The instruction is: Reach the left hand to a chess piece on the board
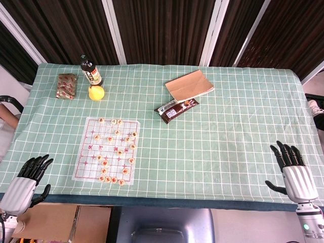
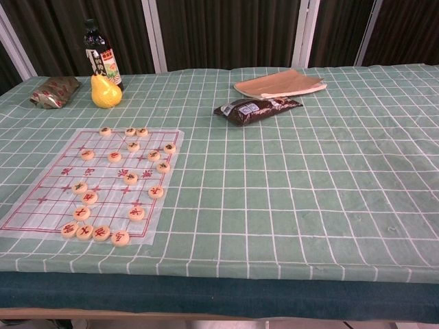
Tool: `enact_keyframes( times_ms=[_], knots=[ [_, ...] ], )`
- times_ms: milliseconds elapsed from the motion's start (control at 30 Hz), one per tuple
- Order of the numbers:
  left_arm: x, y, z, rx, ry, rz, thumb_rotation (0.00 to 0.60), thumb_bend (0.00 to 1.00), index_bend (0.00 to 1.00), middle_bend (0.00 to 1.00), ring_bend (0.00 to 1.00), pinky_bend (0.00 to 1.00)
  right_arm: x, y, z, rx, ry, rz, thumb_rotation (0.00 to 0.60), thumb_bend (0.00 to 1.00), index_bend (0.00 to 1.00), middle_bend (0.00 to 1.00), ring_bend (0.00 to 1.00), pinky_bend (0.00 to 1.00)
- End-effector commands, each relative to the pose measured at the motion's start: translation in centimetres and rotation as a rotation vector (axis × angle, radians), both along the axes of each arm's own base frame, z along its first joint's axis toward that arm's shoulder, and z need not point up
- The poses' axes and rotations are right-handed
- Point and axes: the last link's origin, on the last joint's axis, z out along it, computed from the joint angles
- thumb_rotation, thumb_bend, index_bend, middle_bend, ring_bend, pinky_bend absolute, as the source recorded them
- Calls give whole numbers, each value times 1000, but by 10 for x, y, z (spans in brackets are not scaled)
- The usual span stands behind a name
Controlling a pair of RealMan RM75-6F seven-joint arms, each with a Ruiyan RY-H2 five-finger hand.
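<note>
A thin white chess board (image 1: 86, 152) (image 2: 48, 195) with red lines lies on the green checked tablecloth, left of centre. Several round cream chess pieces (image 1: 119, 152) (image 2: 130, 178) with red or dark marks are scattered over it, with a row along its near edge (image 2: 92, 233). My left hand (image 1: 26, 179) hovers at the table's near left corner, fingers spread, holding nothing, well left of and below the board. My right hand (image 1: 293, 169) is at the near right edge, fingers spread and empty. Neither hand shows in the chest view.
At the back left stand a dark sauce bottle (image 1: 90, 70) (image 2: 99, 58), a yellow pear-shaped fruit (image 1: 96, 92) (image 2: 105, 92) and a patterned snack packet (image 1: 67, 85) (image 2: 53, 91). A brown paper bag (image 1: 190, 85) (image 2: 278, 85) and a dark wrapped packet (image 1: 175, 109) (image 2: 255, 110) lie at back centre.
</note>
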Motion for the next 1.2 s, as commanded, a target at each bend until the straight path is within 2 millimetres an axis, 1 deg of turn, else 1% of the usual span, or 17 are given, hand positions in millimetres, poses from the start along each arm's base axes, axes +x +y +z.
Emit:
enact_keyframes(
  times_ms=[33,100,133,167,200,267,300,333,367,467,533,600,667,733,833,1033,1200],
  knots=[
    [3,0,-6,-23,1,-16,600,461,0,11,20,79,1,0,-1,7,1,5,600,150,0,0,0,0],
    [9,2,-14,-48,-32,-43,600,456,0,14,21,87,1,1,-2,16,4,7,600,150,0,0,0,0],
    [13,5,-18,-52,-52,-62,600,451,0,41,38,108,0,1,-3,20,7,6,600,150,0,0,0,0],
    [18,9,-24,-38,-78,-94,600,447,1,92,82,156,0,1,-3,24,6,6,600,150,0,0,0,0],
    [24,12,-29,-18,-100,-126,600,441,16,199,186,279,0,2,-2,22,3,7,600,150,0,0,0,0],
    [39,19,-45,12,-161,-199,600,435,85,481,497,640,0,2,0,13,4,10,600,150,0,0,0,0],
    [45,19,-53,1,-181,-217,600,433,128,618,647,799,0,2,0,11,1,10,600,150,0,0,0,0],
    [51,20,-61,-23,-182,-229,600,433,172,758,796,923,1,3,0,11,-3,11,600,150,0,0,0,0],
    [56,22,-68,-53,-171,-233,600,431,200,851,889,976,1,3,0,11,-4,12,600,150,0,0,0,0],
    [61,23,-73,-76,-161,-228,600,431,245,944,969,1000,1,3,0,10,-3,12,600,150,0,0,0,0],
    [71,27,-85,-131,-150,-210,600,429,318,996,1000,1000,1,3,-1,10,3,14,600,150,0,0,0,0],
    [93,37,-109,-225,-142,-163,600,421,358,1000,1000,1000,1,3,-3,17,5,16,600,150,0,0,0,0],
    [107,47,-117,-236,-130,-125,600,415,375,1000,1000,1000,1,2,-4,15,4,15,600,150,0,0,0,0],
    [116,53,-121,-231,-123,-107,600,416,402,1000,1000,1000,0,2,-4,14,4,12,600,150,0,0,0,0],
    [123,62,-133,-235,-100,-73,600,402,418,1000,1000,1000,0,1,-4,15,3,7,600,150,0,0,0,0],
    [131,79,-159,-276,-66,3,600,378,408,1000,1000,1000,-1,1,-4,6,2,4,600,150,0,0,0,0],
    [144,86,-170,-282,-97,11,600,363,392,1000,1000,1000,-1,0,-4,11,5,1,600,150,0,0,0,0]
  ],
)
